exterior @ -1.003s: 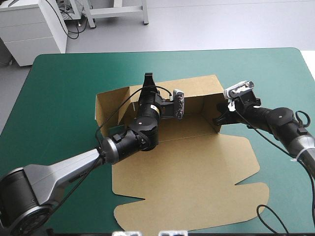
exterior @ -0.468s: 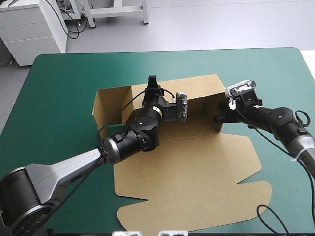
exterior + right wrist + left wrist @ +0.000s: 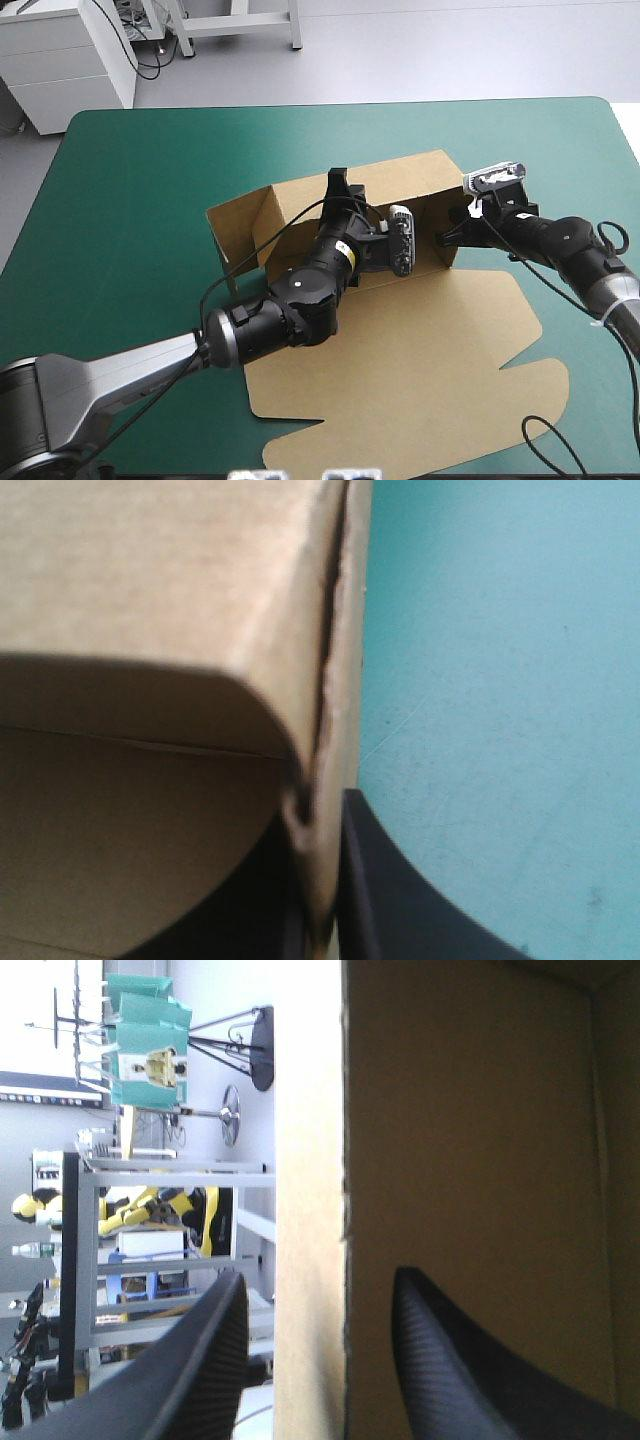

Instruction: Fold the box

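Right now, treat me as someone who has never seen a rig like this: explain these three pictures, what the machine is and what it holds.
Two robot arms work at a table with a teal-green cover. The high view looks down from behind the robot. Each wrist view looks along one arm's black fingers. On the table lies the box, a cut sheet of brown board, with its back and side walls raised and the rest flat. The left gripper is open, astride the back wall's top edge. The right gripper is shut on the box at its right end wall.
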Robot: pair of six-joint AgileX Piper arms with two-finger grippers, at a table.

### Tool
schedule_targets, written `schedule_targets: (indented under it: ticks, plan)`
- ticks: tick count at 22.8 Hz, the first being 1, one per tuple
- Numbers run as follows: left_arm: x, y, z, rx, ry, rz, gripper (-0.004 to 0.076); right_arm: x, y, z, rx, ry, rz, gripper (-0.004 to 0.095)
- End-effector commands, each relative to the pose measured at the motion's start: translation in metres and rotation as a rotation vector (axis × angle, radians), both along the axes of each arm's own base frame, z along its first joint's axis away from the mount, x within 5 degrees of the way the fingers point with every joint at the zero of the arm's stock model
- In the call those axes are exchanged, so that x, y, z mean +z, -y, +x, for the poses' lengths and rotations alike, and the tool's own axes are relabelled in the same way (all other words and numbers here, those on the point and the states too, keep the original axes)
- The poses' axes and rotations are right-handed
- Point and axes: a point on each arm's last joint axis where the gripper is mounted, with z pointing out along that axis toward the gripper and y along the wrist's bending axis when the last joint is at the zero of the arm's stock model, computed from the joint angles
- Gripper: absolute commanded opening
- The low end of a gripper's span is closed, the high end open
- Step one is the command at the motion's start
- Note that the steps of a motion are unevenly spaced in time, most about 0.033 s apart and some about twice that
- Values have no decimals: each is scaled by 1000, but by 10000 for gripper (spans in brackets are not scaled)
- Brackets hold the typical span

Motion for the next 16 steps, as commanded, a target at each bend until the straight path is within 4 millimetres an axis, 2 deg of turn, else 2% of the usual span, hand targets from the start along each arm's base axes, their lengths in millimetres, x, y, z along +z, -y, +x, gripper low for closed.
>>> schedule_targets:
  ticks: [1,4,7,9,10,12,13,16]
  plan:
    - [45,-6,-27,-55,75,-135,330,-1,2,6,-21,-6,-6,-4]
    - [69,-7,-59,-112,54,-286,330,-5,2,7,-22,-23,-1,-4]
    - [79,-9,-74,-151,55,-331,323,-5,2,7,-24,-22,-2,-4]
    - [87,-13,-76,-149,57,-367,294,-5,2,7,-24,-22,-2,-4]
    - [92,-17,-77,-140,62,-383,267,-5,2,7,-22,-23,-1,-4]
    - [108,-27,-77,-104,61,-468,135,-6,1,6,-17,-41,15,-4]
    - [120,-35,-78,-85,67,-521,13,-6,0,5,-9,-54,24,-4]
    - [145,-57,-76,-20,157,-533,-1,-5,-1,3,7,-67,30,3]
